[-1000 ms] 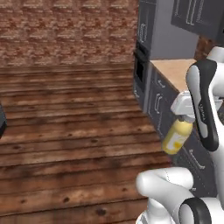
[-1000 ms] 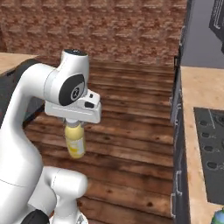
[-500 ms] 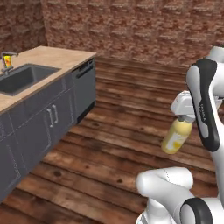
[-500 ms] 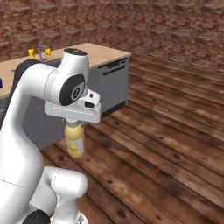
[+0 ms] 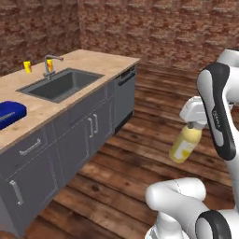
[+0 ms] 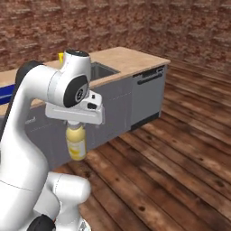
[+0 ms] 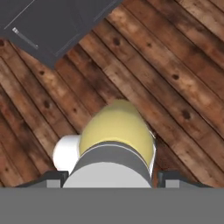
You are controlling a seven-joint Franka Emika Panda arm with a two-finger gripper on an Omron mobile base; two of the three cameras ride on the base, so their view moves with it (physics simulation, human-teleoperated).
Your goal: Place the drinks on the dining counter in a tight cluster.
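A stout yellow bottle (image 5: pixel 186 144) hangs above the wooden floor with my gripper (image 5: pixel 193 126) shut on its neck. In the right base view the bottle (image 6: pixel 76 142) dangles under the gripper (image 6: pixel 76 126), level with the grey cabinets. In the hand view the bottle's body (image 7: pixel 118 127) bulges out between the fingertips over the floor planks. The dining counter (image 5: pixel 105 63), topped in light wood with a steel sink (image 5: pixel 59 84) and faucet (image 5: pixel 49 65), stands to my left, well apart from the bottle. Its far end also appears in the right base view.
Two small yellow cups (image 5: pixel 28 66) stand by the faucet. A dark blue object (image 5: pixel 8 113) lies on the counter's left part; what it is I cannot tell. A dishwasher front (image 5: pixel 124 91) closes the counter's end. A brick wall (image 5: pixel 158 28) runs behind, and open wooden floor (image 6: pixel 180 149) lies to the right.
The whole picture has swung round with the base: dark cabinets left the view and the dining counter with its sink came in. The yellow bottle stays gripped the same way.
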